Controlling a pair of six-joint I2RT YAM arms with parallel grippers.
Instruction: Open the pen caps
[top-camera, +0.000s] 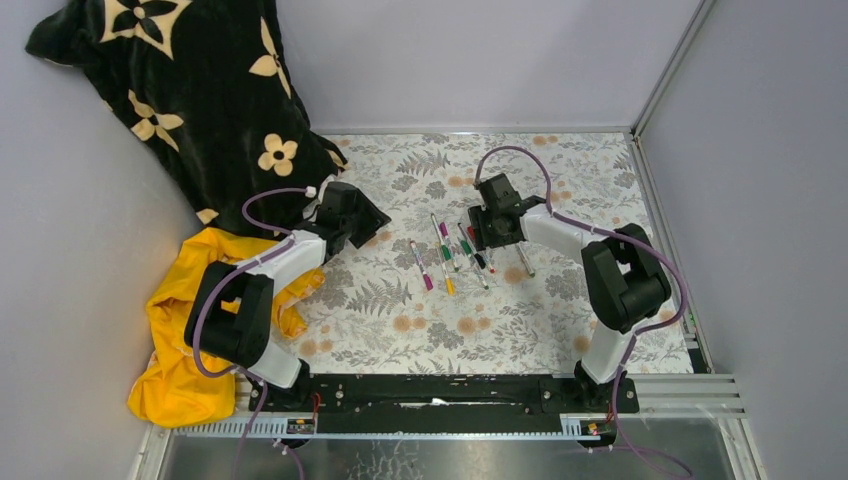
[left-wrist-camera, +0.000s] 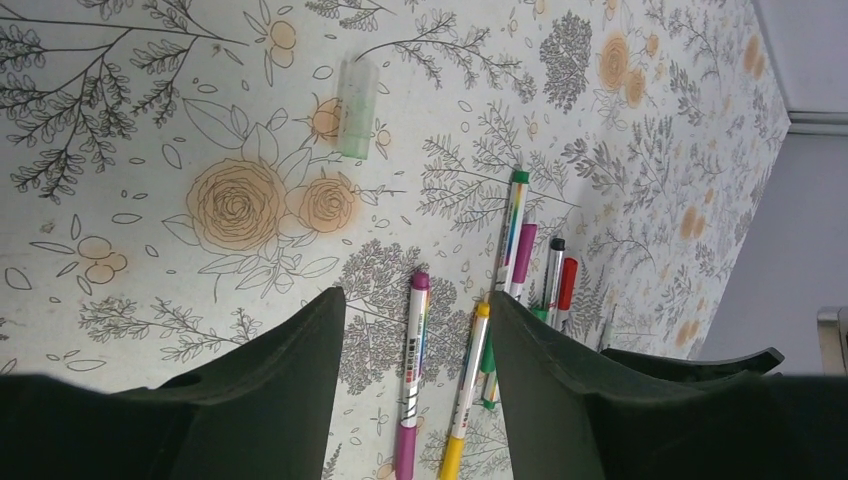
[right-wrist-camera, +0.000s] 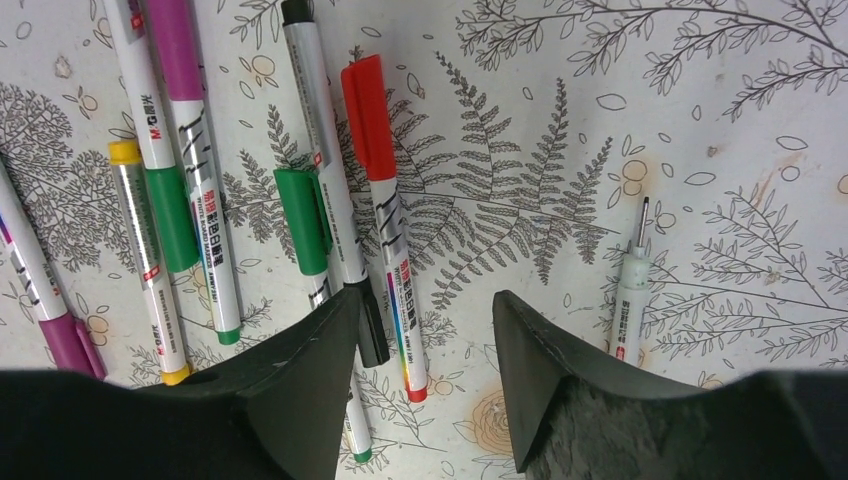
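Note:
Several pens (top-camera: 450, 255) lie side by side on the flowered table cover between my two grippers. The left gripper (top-camera: 365, 220) (left-wrist-camera: 415, 296) is open and holds nothing; past its fingers lie a magenta pen (left-wrist-camera: 413, 370) and a yellow pen (left-wrist-camera: 465, 390). A loose pale cap (left-wrist-camera: 357, 108) lies alone further off. The right gripper (top-camera: 490, 225) (right-wrist-camera: 428, 294) is open over the row. The lower end of the red-capped pen (right-wrist-camera: 390, 240) lies between its fingers, nearer the left one. Red cap (right-wrist-camera: 367, 105) and green cap (right-wrist-camera: 300, 220) sit on their pens. An uncapped pale pen (right-wrist-camera: 632, 290) lies to the right.
A black flowered blanket (top-camera: 200, 90) is heaped at the back left and a yellow cloth (top-camera: 190, 330) lies by the left arm's base. Grey walls close the back and both sides. A metal rail (top-camera: 660, 200) runs along the right edge.

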